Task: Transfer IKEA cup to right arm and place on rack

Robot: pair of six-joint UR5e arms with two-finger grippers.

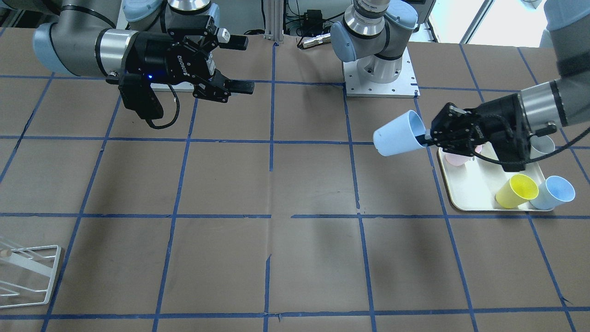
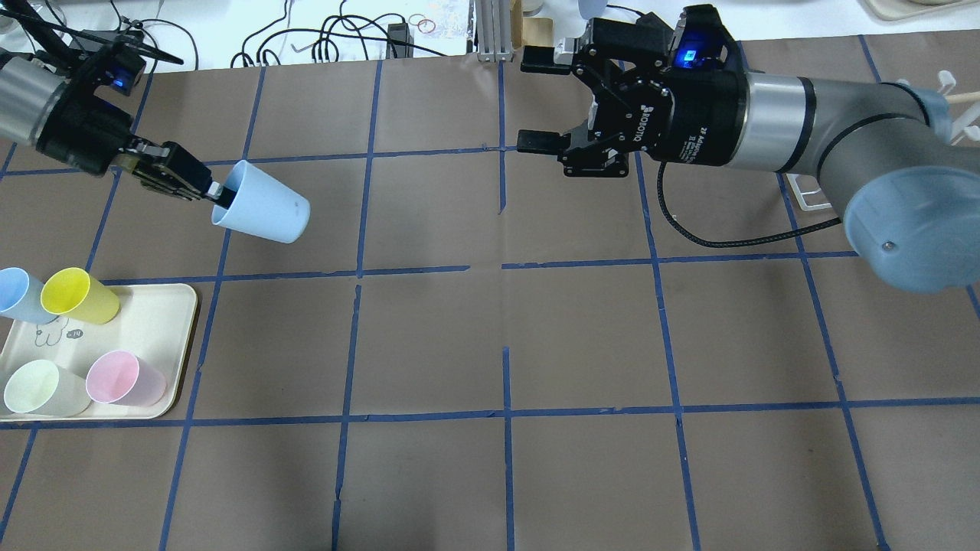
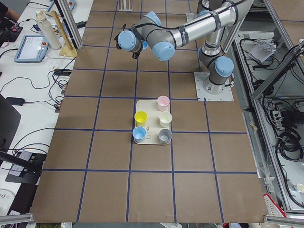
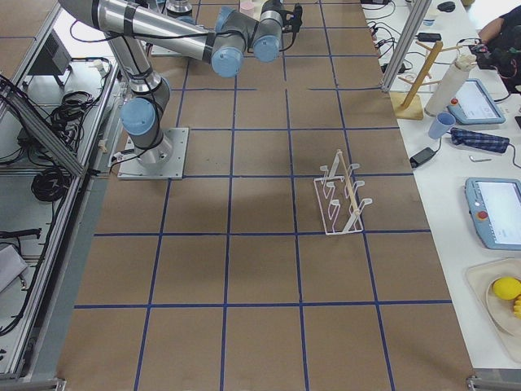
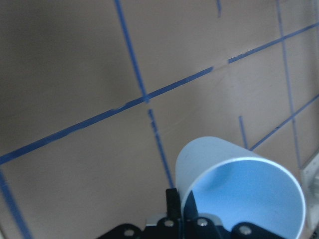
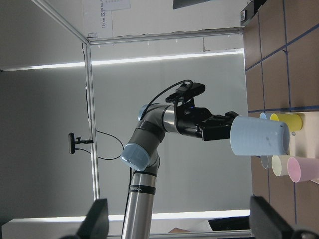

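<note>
My left gripper (image 2: pixel 210 191) is shut on the rim of the light blue IKEA cup (image 2: pixel 260 203) and holds it on its side above the table, bottom pointing toward the table's middle. The front view shows the same grip (image 1: pixel 428 137) on the cup (image 1: pixel 398 133). The cup fills the lower right of the left wrist view (image 5: pixel 239 184). My right gripper (image 2: pixel 534 99) is open and empty, held high near the table's far middle, facing the cup from a distance. It sees the cup (image 6: pixel 259 135) ahead. The white wire rack (image 4: pixel 342 195) stands on the right side.
A cream tray (image 2: pixel 180 306) on the left holds a yellow cup (image 2: pixel 76 295), a paler blue cup (image 2: pixel 19 295), a pink cup (image 2: pixel 122 379) and a pale green cup (image 2: pixel 42 386). The side view shows a grey cup (image 3: pixel 165 136) there too. Blue tape lines grid the brown table.
</note>
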